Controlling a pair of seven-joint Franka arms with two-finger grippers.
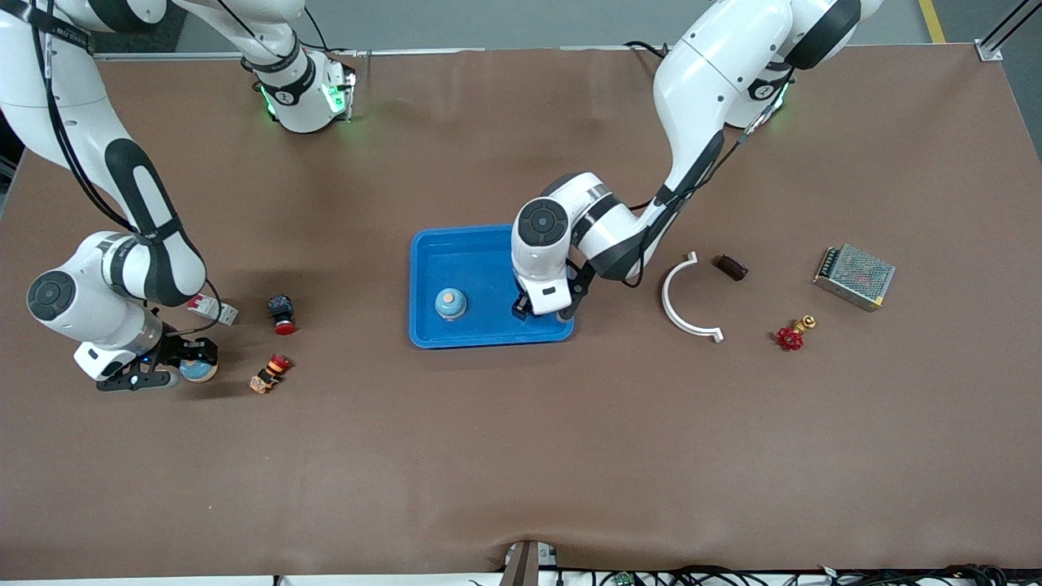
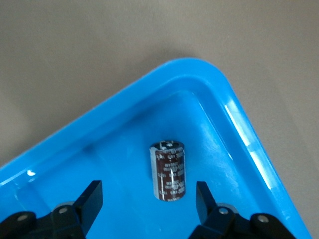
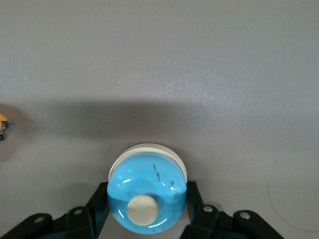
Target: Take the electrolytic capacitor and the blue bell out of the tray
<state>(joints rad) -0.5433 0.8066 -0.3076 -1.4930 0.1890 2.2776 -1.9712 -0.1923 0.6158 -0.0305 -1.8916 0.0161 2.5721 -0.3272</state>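
Observation:
A dark brown capacitor point(image 2: 168, 170) lies on its side in a corner of the blue tray point(image 2: 234, 114). My left gripper point(image 2: 148, 191) hangs low over that corner point(image 1: 533, 309), open, one finger on each side of the capacitor and clear of it. In the front view the capacitor is hidden under the left hand. A blue bell point(image 3: 147, 191) with a cream button and white base sits between the fingers of my right gripper point(image 3: 147, 199), which is shut on it. This is low over the table at the right arm's end point(image 1: 189, 366). A second blue bell point(image 1: 450, 303) stands in the tray point(image 1: 480, 244).
Near the right gripper lie a red push button point(image 1: 282, 313), a red and yellow part point(image 1: 270, 373) and a small white breaker point(image 1: 213, 308). Toward the left arm's end lie a white curved bracket point(image 1: 688, 301), a small dark brown part point(image 1: 731, 267), a red valve point(image 1: 791, 334) and a metal power supply point(image 1: 853, 277).

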